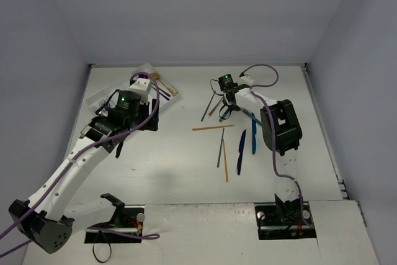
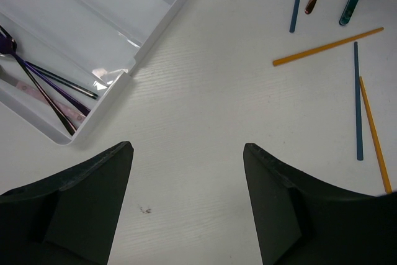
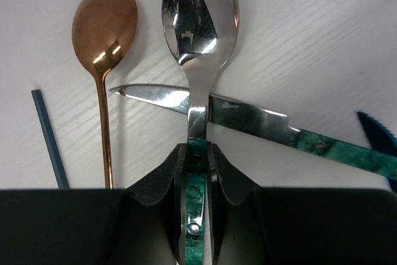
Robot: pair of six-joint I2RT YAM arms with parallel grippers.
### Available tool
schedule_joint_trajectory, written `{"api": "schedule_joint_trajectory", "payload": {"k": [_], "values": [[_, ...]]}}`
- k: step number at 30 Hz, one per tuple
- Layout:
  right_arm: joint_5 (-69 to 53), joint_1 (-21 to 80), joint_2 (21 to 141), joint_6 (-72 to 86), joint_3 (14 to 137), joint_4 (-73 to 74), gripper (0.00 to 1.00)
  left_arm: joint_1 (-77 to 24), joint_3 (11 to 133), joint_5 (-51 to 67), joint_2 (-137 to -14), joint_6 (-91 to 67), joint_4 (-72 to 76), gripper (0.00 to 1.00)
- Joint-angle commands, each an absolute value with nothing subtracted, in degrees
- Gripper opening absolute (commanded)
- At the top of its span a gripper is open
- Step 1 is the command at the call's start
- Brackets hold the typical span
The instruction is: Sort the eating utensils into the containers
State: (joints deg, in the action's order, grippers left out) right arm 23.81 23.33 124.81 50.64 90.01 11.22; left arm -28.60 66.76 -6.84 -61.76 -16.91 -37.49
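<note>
My right gripper (image 3: pixel 197 156) is shut on the teal handle of a silver spoon (image 3: pixel 198 17), whose bowl points away from me. The spoon crosses over a teal-handled knife (image 3: pixel 260 122) lying on the table. A copper spoon (image 3: pixel 104 29) and a blue chopstick (image 3: pixel 49 141) lie to its left. In the top view this gripper (image 1: pixel 228 100) is at the far middle of the table. My left gripper (image 2: pixel 188 147) hangs open over bare table, just right of the white tray (image 2: pixel 155 35). Purple utensils (image 2: pixel 43 85) lie in one of the tray's compartments.
Loose on the table between the arms are an orange chopstick (image 1: pixel 213 128), a blue chopstick (image 1: pixel 220 147), a second orange chopstick (image 1: pixel 225 159) and two blue knives (image 1: pixel 240 150) (image 1: pixel 253 136). The tray (image 1: pixel 102 98) sits at the far left, partly under the left arm.
</note>
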Motion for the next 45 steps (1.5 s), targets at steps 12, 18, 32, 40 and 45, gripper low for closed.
{"api": "schedule_joint_trajectory", "payload": {"k": [12,18,32,40,45], "values": [[11.2,24.1,90.0,23.4,80.1,11.1,0.0,-28.7,78.8,15.3,-67.8,-22.0,-18.5,0.69],[-5.0,24.3,76.1,9.9,74.3,11.0,0.0,-28.8,85.3,26.1,-76.7,-30.5,-5.9,0.69],[-17.8,24.4,64.5,4.8,67.3,11.0,0.0,-35.1,100.1,30.4,-94.2,-32.9,-2.0,0.68],[-18.3,24.4,64.7,4.5,67.4,11.0,0.0,-37.9,102.4,25.8,-97.6,-29.4,-8.3,0.66],[-18.9,24.4,65.7,4.1,68.2,10.9,0.0,-37.9,102.2,22.7,-98.6,-28.8,-10.9,0.62]]}}
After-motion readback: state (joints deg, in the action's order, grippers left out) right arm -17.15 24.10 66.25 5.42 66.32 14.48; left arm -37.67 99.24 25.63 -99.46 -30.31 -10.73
